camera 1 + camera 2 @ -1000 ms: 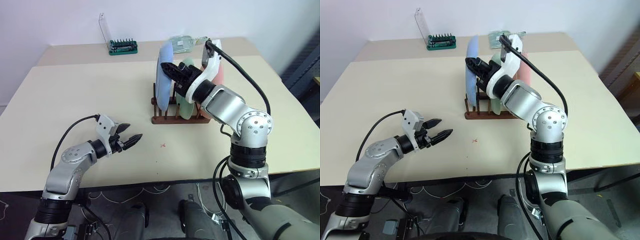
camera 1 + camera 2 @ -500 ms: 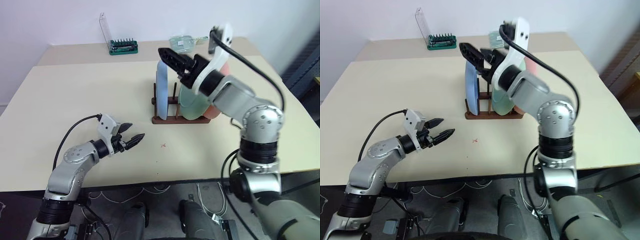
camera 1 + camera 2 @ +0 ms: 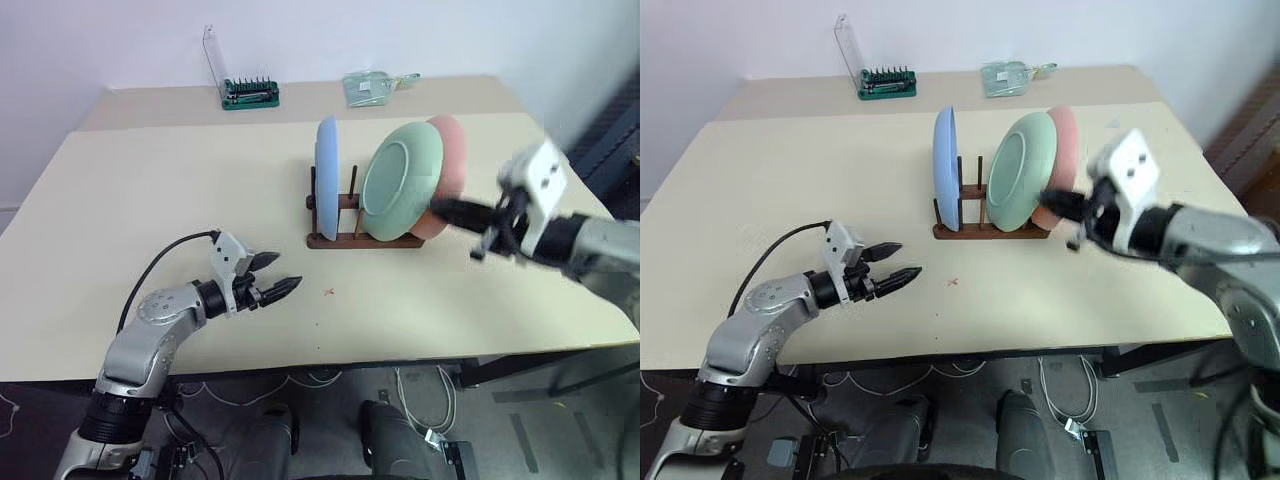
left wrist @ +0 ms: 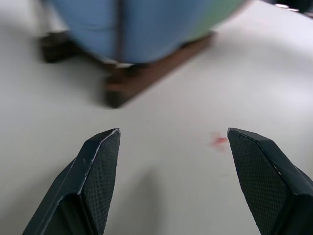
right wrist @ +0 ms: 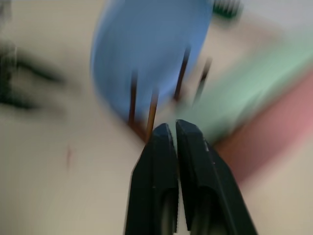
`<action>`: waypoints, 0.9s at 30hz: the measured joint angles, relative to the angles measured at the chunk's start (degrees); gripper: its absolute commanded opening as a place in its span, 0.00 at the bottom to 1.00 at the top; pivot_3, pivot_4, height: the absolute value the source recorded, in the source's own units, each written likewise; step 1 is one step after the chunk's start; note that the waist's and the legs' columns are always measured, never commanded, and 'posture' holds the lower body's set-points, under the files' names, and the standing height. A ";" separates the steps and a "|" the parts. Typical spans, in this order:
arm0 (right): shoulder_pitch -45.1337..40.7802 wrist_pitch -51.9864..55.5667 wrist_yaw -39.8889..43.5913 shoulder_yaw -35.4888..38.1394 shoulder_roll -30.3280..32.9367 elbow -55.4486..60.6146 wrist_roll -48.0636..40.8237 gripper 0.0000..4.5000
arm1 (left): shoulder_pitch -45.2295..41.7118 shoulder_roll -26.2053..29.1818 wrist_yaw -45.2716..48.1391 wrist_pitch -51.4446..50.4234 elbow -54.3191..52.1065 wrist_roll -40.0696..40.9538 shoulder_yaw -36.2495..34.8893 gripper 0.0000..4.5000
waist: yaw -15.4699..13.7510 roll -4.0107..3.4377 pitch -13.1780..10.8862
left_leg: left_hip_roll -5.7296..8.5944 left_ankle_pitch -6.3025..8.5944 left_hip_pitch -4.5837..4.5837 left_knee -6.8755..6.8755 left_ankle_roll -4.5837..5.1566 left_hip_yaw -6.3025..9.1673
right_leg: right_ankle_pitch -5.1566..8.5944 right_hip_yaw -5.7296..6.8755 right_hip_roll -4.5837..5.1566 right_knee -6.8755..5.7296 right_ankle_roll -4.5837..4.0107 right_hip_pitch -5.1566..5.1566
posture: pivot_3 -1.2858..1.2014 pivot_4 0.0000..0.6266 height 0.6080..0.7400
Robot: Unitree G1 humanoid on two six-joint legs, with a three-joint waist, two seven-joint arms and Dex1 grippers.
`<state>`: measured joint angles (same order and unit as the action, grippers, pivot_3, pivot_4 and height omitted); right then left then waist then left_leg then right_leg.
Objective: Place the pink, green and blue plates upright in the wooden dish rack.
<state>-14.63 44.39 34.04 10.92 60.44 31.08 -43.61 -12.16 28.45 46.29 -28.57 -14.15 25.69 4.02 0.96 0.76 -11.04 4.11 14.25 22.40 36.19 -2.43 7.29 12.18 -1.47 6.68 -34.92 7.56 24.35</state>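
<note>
1. Left gripper (image 3: 283,287): its fingers (image 4: 95,169) stand wide apart with nothing between them, low over the bare worktop (image 3: 150,190), beside a small red mark (image 3: 327,292).
2. Right gripper (image 3: 447,207): its fingers (image 5: 156,161) are pressed together and grip nothing, just beside the pink plate (image 3: 450,160), on the rack's right.
3. Wooden dish rack (image 3: 340,238): stands mid-worktop; the blue plate (image 3: 326,175) sits upright at its left end, while the green plate (image 3: 400,180) and the pink plate behind it lean at the right end.
4. Surface: a pale beige worktop, with a second worktop butted behind it carrying a green tool holder (image 3: 250,95) and a clear packet (image 3: 370,86).
5. Room: a plain pale wall runs behind; the near and right edges drop to a dark floor with cables (image 3: 420,395).
6. Open space: broad bare worktop lies left of and in front of the rack.
</note>
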 measured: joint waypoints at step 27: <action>-12.85 -7.18 6.01 -15.02 -10.83 -4.59 21.88 0.01 | 0.08 -1.21 -5.26 -4.82 -5.28 1.18 1.03 0.80 | -0.40 0.07 -0.02 | 0.02 0.00 0.03 0.00 -0.01 0.11 | -0.04 0.04 0.02 0.01 0.06 0.01 | 0.52 0.24 1.00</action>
<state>-27.47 37.20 40.05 -4.10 49.61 26.49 -21.73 -12.08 27.24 41.03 -33.39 -19.43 26.87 5.06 0.55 0.83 -11.06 4.14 14.24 22.43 36.19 -2.44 7.41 12.14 -1.42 6.70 -34.91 7.63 24.36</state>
